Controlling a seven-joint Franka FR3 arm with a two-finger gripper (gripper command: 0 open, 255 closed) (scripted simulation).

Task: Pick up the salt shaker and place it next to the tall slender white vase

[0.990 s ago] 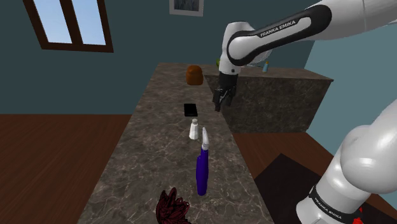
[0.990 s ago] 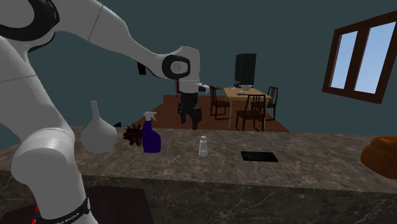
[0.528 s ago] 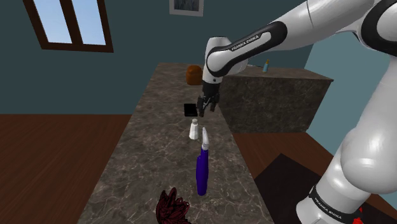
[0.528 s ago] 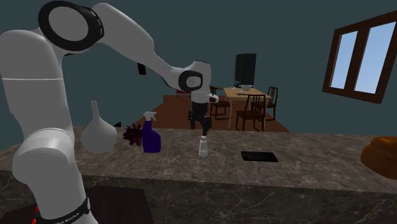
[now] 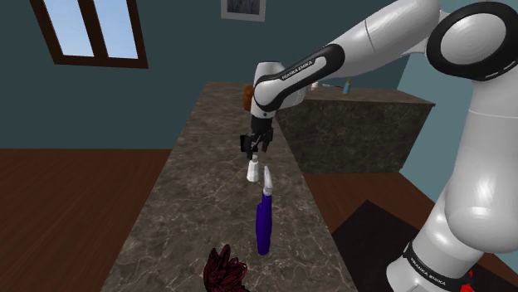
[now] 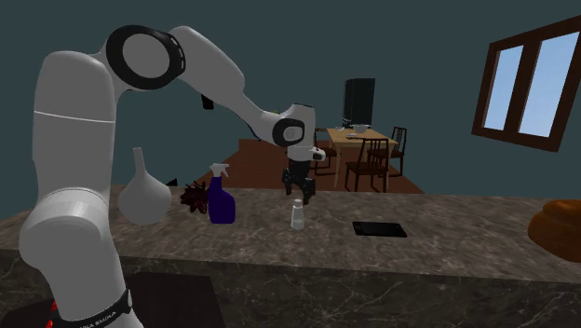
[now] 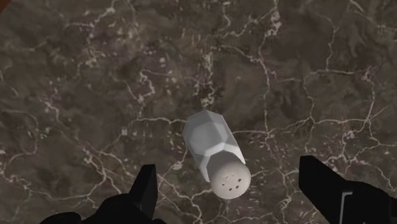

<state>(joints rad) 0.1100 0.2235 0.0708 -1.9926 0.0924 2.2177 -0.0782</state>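
The claw (image 5: 253, 149) hangs just above the salt shaker (image 5: 251, 171) and points down at it. Its two fingers (image 7: 145, 191) are spread wide. In the wrist view the white shaker stands upright between them, and neither finger touches it. There is bare desk (image 7: 76, 95) all around the shaker.

The desk is long and thin, made of dark stone with pale lines. In the shoulder view the shaker stands about in the middle of the desk's width, with open room to both long edges. A purple spray bottle (image 5: 264, 222) stands near the shaker, on the stand's side of the claw. Past the bottle, at the end of the desk, is a dark red spiky thing (image 5: 222, 270).

The second exterior view shows the white vase (image 6: 141, 198), round below with a thin neck. It is well away from the claw, beyond the bottle and the spiky thing. The desk between claw and bottle is bare. On the claw's other side lies a flat black thing (image 6: 379, 228), and far past that a brown lump (image 6: 559, 233). A table with chairs (image 6: 358, 154) stands in the room behind.
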